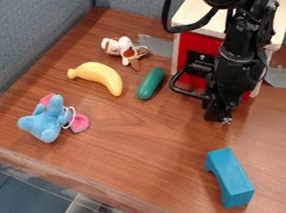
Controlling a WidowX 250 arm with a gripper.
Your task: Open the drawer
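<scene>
Nearest you lies the blue arch block [231, 178]. Beyond it hangs your gripper [219, 109]; whether it is clenched or released, you cannot tell. Behind the gripper, you see the red-fronted drawer [193, 42] in a pale wooden cabinet [195, 10].

Drawer [190, 45]: red front, dark fitting on it; much hidden behind black arm [235, 49]. Looks shut, front seemingly flush between pale side edges of small wooden cabinet [193, 9]. Upright, facing slantwise toward camera, at back of table [131, 145], near grey-blue wall [131, 4].
</scene>
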